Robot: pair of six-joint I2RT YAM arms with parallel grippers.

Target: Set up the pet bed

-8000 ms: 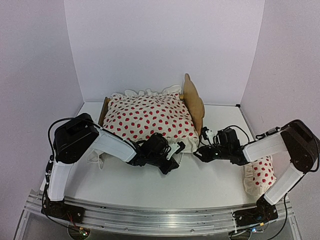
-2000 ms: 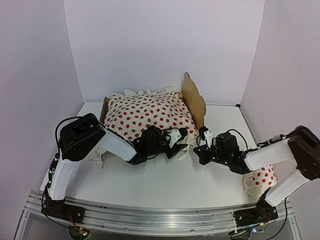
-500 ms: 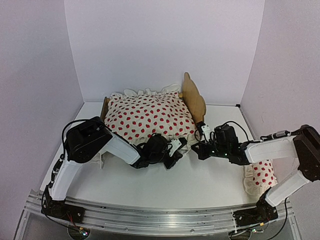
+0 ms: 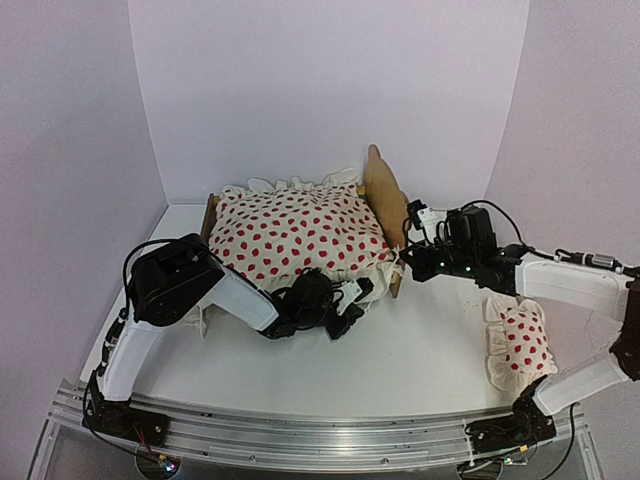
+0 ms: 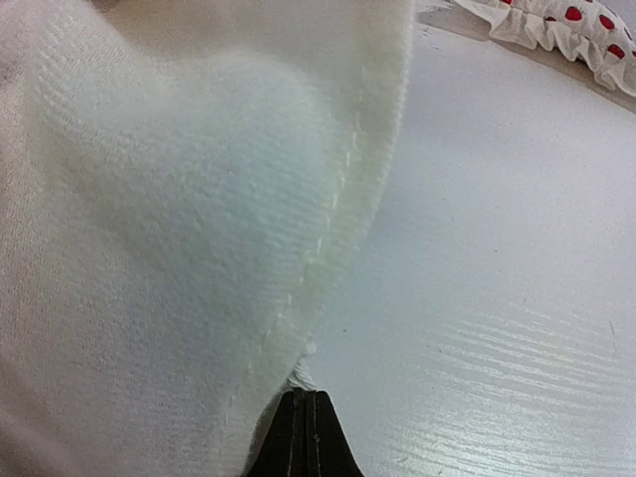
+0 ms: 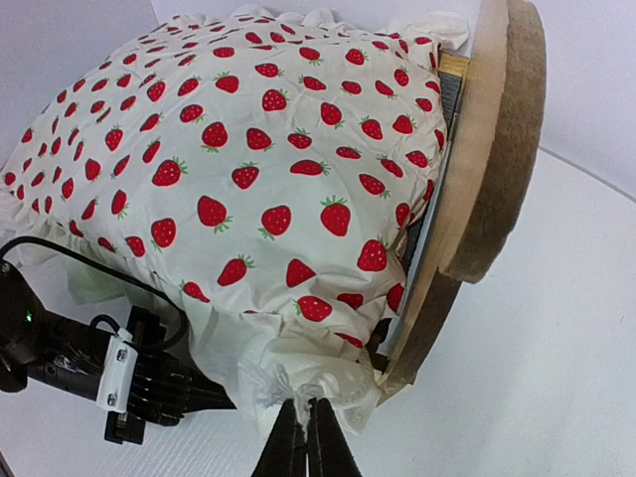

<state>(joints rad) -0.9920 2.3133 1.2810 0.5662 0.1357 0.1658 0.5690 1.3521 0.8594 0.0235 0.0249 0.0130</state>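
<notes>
My left claw [image 4: 352,293] is low at the near edge of the duvet [image 4: 295,230]. On the left wrist cam its tips [image 5: 306,432] are pressed together on a thin white tie at the cloth's edge, and the cloth fills most of that view. So it's closed, pinching the tie.

The pet bed [image 4: 383,200] sits at the back middle of the counter [image 4: 400,360], with the low footboard on the left and the wavy headboard on the right. The red-spotted duvet is heaped on top and spills over the near side.

My right claw [image 4: 408,262] is at the near corner by the headboard [image 6: 477,199]. On the right wrist cam the tips [image 6: 303,437] are closed on a thin white tie of the duvet [image 6: 268,189], just beside the bottom of the headboard.

The little spotted pillow [image 4: 520,345] lies on the counter far right, well apart from the bed.
</notes>
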